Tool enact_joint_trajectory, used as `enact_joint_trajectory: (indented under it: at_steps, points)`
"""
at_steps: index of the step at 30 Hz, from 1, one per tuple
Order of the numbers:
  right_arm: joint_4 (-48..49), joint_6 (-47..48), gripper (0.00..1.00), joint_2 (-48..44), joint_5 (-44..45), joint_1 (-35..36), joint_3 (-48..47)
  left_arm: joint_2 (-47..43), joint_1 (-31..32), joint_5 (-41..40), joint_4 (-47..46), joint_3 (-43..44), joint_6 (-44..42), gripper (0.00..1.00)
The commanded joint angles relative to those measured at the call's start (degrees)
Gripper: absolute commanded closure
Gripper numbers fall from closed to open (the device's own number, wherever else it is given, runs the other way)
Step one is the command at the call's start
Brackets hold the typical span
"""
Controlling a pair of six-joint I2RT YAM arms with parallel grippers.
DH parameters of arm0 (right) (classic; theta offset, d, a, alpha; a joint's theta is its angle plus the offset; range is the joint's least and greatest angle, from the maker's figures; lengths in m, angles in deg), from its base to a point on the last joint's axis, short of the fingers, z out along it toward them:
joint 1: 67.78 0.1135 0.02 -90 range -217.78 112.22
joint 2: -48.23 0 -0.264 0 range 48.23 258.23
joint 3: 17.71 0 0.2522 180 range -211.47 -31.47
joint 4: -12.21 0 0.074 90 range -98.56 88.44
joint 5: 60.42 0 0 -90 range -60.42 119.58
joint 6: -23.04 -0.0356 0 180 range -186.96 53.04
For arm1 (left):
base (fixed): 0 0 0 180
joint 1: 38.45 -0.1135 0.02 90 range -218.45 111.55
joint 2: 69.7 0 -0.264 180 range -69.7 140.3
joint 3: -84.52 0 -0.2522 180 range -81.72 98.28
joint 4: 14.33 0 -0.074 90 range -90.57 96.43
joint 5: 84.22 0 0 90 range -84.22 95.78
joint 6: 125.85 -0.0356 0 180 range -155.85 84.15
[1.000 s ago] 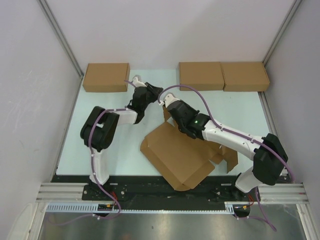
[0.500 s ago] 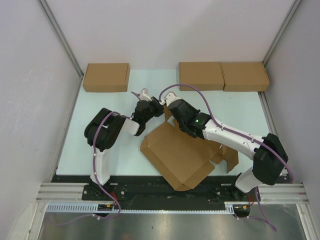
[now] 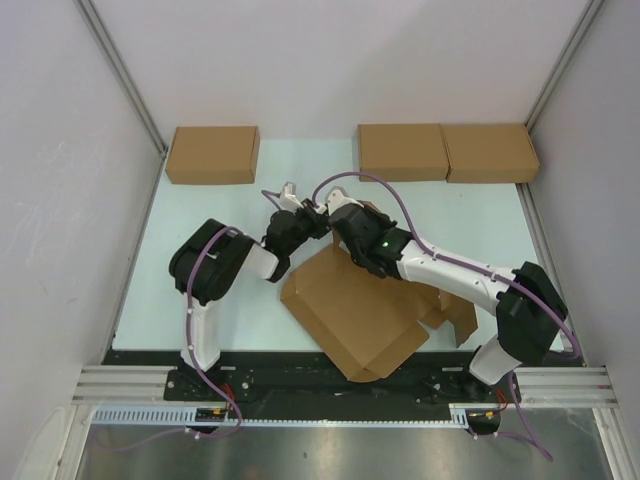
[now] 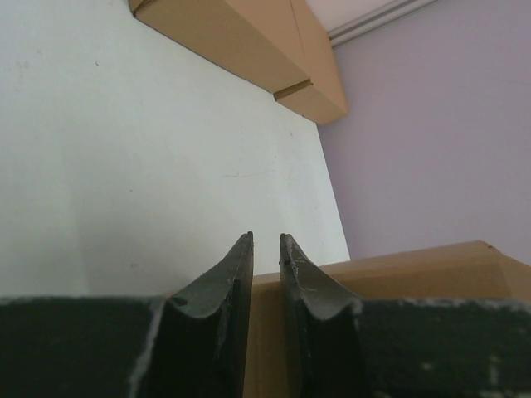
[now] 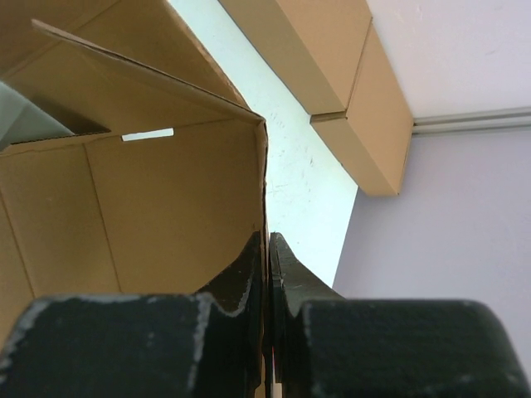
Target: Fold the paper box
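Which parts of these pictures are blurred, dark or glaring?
Top external: evenly lit and sharp, soft shadow beside the paper box, mild glare on the metal strip below. Left wrist: the left gripper is dark and soft near the lens. Right wrist: the right gripper is dark too, the box interior shaded.

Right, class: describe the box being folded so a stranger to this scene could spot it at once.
On the pale table, look near the front edge, between the left arm and right arm. The paper box lies there askew, half open, flaps sticking out. Unlike it, the three other boxes are shut, neat rectangles along the far edge.
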Motion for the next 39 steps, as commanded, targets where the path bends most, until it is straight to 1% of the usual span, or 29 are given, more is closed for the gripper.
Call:
enact_joint_trajectory:
  at_steps: [1, 8, 15, 21, 27, 32, 39]
  points:
    - [1.2, -1.5, 1.0, 1.7, 0.0, 0.6, 0.0, -4.2, 1.1, 2.8, -6.8, -2.1, 2.5, 0.76]
    - [3.9, 1.6, 1.0, 3.5, 4.9, 2.4, 1.0, -3.0, 1.5, 2.6, -12.3, -4.3, 6.2, 0.76]
    - [5.5, 3.1, 1.0, 4.4, 8.1, 2.7, 1.2, -3.5, 3.5, -0.4, -15.8, -7.2, 6.4, 0.75]
    - [6.9, 4.4, 1.0, 4.7, 10.5, 3.3, 1.4, -2.8, 4.4, -2.4, -21.5, -9.9, 7.4, 0.73]
    - [9.0, 5.9, 1.0, 4.9, 13.5, 3.7, 2.4, -2.6, 5.3, -4.4, -24.6, -12.2, 7.2, 0.72]
    - [13.1, 8.0, 1.0, 4.9, 16.5, 3.8, 3.5, -2.5, 6.3, -5.3, -27.1, -12.9, 6.6, 0.71]
    - [14.4, 6.5, 1.0, 5.2, 17.6, 3.8, 3.8, -0.9, 8.7, -8.6, -31.5, -12.9, 2.3, 0.69]
